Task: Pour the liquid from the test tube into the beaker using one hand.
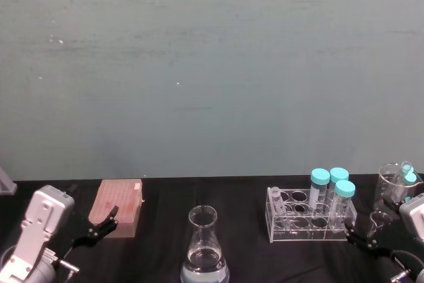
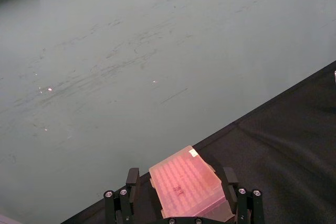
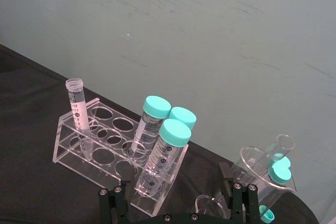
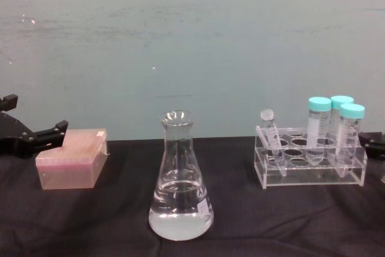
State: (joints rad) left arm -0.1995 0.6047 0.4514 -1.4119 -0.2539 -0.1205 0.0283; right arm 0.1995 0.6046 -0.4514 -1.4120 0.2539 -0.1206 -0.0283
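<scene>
Tube [image 3: 79, 114] leans in rack [image 4: 313, 177], flask [image 4: 179, 191] well apart; left gripper [image 2: 181, 177] and right gripper [image 3: 176, 182] both spread wide.

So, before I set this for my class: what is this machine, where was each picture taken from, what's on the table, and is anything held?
It is a robot with two arms, each ending in a gripper with two black fingers. One picture looks down from its head, one looks across from its chest, and one comes from each wrist. On the black table stand a conical flask holding clear liquid, a clear rack with a slim clear-capped test tube and three blue-capped tubes, a pink box and a glass beaker. The left gripper hovers by the pink box, the right gripper near the rack. Both are open; nothing is held.
</scene>
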